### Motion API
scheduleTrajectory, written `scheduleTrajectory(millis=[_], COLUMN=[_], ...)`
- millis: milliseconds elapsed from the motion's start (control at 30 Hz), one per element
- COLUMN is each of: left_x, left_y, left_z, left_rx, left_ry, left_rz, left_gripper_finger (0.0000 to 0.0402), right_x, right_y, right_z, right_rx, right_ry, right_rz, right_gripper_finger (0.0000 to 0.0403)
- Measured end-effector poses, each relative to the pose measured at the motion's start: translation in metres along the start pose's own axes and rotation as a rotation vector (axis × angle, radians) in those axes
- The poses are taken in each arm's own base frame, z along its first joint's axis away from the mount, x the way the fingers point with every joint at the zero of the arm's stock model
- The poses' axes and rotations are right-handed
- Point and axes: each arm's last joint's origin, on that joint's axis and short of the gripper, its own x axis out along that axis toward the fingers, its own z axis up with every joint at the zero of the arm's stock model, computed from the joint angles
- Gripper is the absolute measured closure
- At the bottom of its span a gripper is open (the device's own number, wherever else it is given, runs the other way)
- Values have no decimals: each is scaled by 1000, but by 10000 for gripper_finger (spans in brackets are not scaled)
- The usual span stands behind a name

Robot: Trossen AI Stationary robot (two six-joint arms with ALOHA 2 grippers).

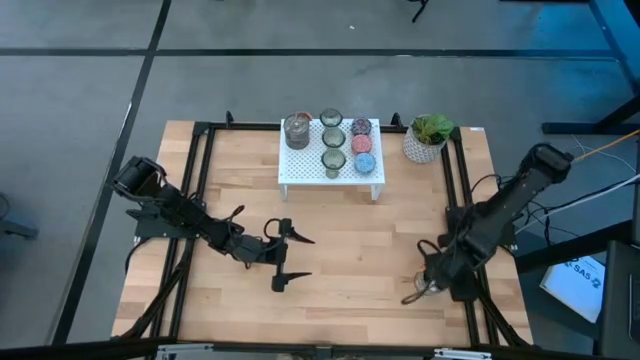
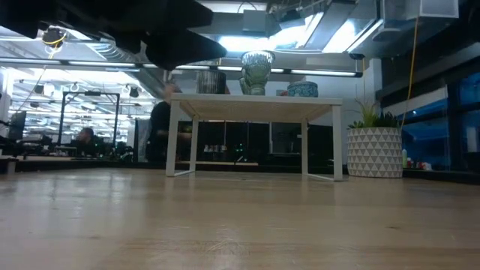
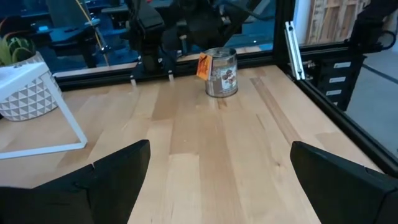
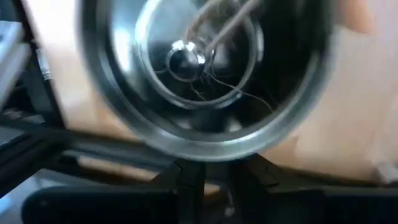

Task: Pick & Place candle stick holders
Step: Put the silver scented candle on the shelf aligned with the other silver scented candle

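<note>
At 4 o'clock on the light wooden table [image 1: 360, 250], close to the front edge and the right-hand black metal frame rail [image 1: 462, 190]: right gripper [image 4: 207, 173], fingers [image 4: 186, 180] drawn almost together, clamped on the rim wall of a large shiny silver metal candle holder cup [image 3: 221, 73]. Upright, orange tag on its side, mouth open toward the wrist camera; base at or just above the wood, cannot tell which. Little room toward 3 o'clock, with the rail just beside; open wood toward 9 and 12 o'clock.

At about 8 o'clock, nearer the table's middle: left gripper [image 1: 310, 257], fingers [image 3: 112, 180] spread wide apart, holding nothing, touching nothing, pointing toward 3 o'clock. Bare wood between this gripper and the held cup, well apart.

Farther back at 12 o'clock, by the far edge: white perforated metal rack [image 1: 305, 165] on thin legs, carrying seven cups.
- At its 10 o'clock corner, a second large silver cup [image 1: 297, 131].
- Down the middle, a row of three olive-clear glass cups [image 1: 333, 137].
- Along the 3 o'clock side, from far to near, a small purple cup [image 1: 361, 127], a small pink cup [image 1: 362, 144] and a small blue cup [image 1: 363, 163].

At 1 o'clock, just beside the rack: white patterned pot with a green plant [image 1: 425, 140], hard against the far right corner of the frame.
</note>
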Motion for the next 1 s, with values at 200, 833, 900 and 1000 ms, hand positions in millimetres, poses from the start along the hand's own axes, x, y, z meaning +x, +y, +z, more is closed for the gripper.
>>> scheduleTrajectory(millis=[200, 833, 900, 1000], left_x=[-1, -1, -1, -1], left_y=[-1, -3, -4, -6], left_z=[1, -10, -10, -9], left_rx=[-20, -198, -197, -204], left_ry=[-6, 100, 108, 112], left_rz=[-4, -61, -94, -137], left_gripper_finger=[16, 16, 16, 16], right_x=[22, -37, -41, -47], right_y=[9, -26, -28, -28], right_z=[17, 148, 146, 142], right_rx=[-18, -415, -457, -507], right_ry=[-71, -1087, -1069, -1072], right_rz=[-78, 1, 53, 104], right_gripper_finger=[339, 340, 340, 340])
